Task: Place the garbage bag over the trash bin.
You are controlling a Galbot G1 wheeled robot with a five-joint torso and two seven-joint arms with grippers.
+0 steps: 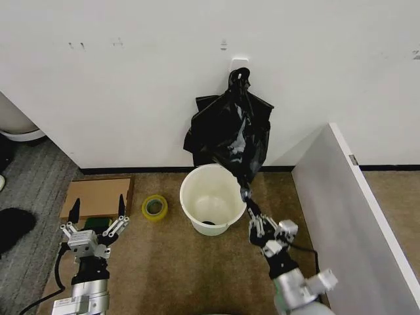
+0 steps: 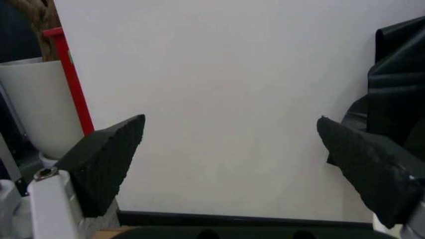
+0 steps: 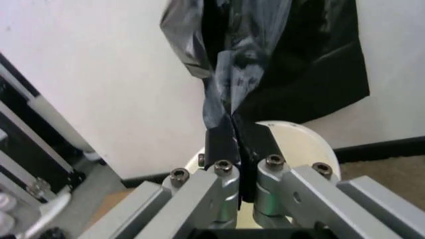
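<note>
Against the white wall (image 1: 131,79), one garbage bag (image 1: 237,147) hangs, its tip pinched by the right gripper (image 3: 238,144) over one trash bin (image 1: 211,198); the left gripper (image 1: 97,213) gapes empty.

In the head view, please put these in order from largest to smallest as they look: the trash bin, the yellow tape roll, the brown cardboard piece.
1. trash bin and brown cardboard piece: they look alike in size, so I do not rank them.
2. yellow tape roll: clearly the smallest.
</note>
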